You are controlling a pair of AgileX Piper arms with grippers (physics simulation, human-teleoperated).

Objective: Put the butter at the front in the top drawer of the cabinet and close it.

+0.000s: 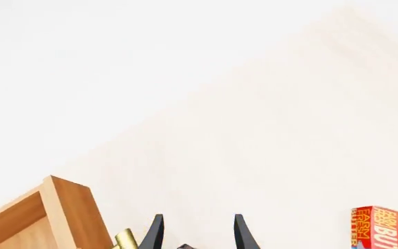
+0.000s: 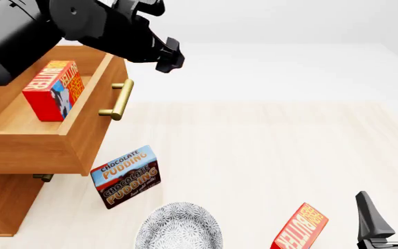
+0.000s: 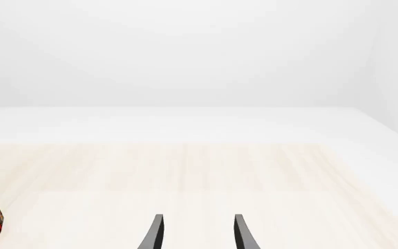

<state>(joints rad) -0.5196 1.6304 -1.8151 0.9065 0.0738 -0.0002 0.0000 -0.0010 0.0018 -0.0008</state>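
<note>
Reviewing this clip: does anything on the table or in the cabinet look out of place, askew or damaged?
Nothing looks damaged or spilled. The top drawer stands pulled open with one butter inside, leaning rather than upright. A second butter box on the table near the right gripper also tilts. The chocolate pudding box stands slightly askew.

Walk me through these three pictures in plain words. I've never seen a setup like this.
These are simulator renders of two robot arms at a table. The front view looks down from above and behind them. The other two come from cameras just behind each gripper.

The big black shape is the left arm; its left gripper is open and empty beside the brass handle of the open top drawer of a wooden cabinet. One butter box stands inside the drawer.

The right gripper is open and empty. On the table are a second butter box, a chocolate pudding box and a patterned plate.
</note>
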